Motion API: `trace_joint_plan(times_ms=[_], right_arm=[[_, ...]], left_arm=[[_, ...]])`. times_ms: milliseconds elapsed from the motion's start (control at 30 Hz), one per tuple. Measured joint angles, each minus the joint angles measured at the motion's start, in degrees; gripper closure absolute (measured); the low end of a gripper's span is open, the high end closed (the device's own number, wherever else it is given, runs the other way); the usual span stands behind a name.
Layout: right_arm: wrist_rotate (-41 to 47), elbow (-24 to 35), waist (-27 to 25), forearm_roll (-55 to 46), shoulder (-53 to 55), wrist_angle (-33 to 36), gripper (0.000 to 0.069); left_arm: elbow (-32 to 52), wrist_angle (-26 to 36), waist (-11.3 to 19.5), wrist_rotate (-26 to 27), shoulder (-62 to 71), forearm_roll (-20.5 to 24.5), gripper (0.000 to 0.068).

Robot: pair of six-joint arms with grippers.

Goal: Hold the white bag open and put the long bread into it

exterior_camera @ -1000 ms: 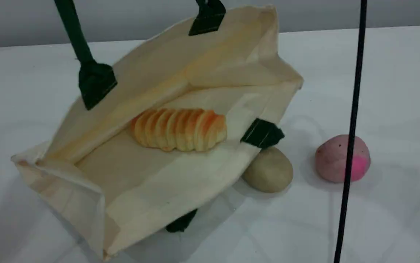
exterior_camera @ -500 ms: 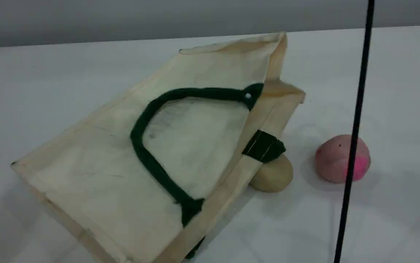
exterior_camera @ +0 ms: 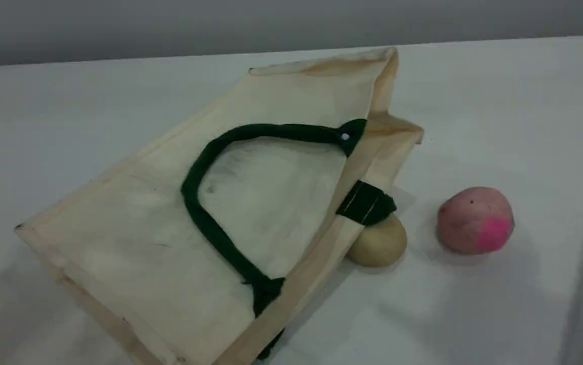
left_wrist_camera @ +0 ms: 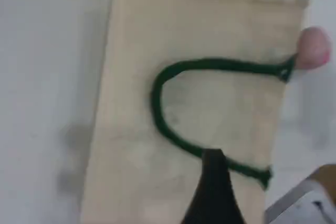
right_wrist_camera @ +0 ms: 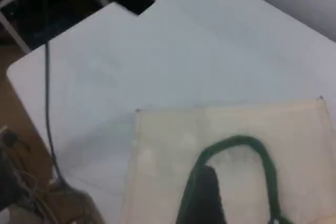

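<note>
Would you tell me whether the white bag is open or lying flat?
Flat and shut: the white bag lies collapsed, its handle resting on top.

Probably a lab: bare white table [exterior_camera: 524, 101], trailing cables [right_wrist_camera: 48, 108].

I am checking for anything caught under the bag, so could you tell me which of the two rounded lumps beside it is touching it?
The beige lump touches the white bag, tucked under its green strap tab. The pink lump sits clear of it.

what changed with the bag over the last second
The white bag, held open by its handle a second ago, was let go and fell flat, hiding the long bread inside. The black cable at right left the scene view. The beige lump and pink ball stayed put.
</note>
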Motion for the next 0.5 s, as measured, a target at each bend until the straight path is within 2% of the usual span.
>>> trace_joint_plan(times_ms=[100, 200, 500], right_arm=[[3.6, 0.0, 0.0, -3.1, -4.5, 3.9, 0.0167], [7.7, 0.0, 0.0, -6.8, -8.5, 7.7, 0.0167], [18.5, 0.0, 0.0, -11.4, -18.6, 18.0, 0.0167]], left_arm=[[0.3, 0.2, 0.0, 0.0, -3.0, -2.0, 0.0208], [1.9, 0.1, 0.0, 0.0, -6.9, -2.3, 0.0214], [13.3, 0.1, 0.0, 0.2, -23.6, -2.2, 0.0215]])
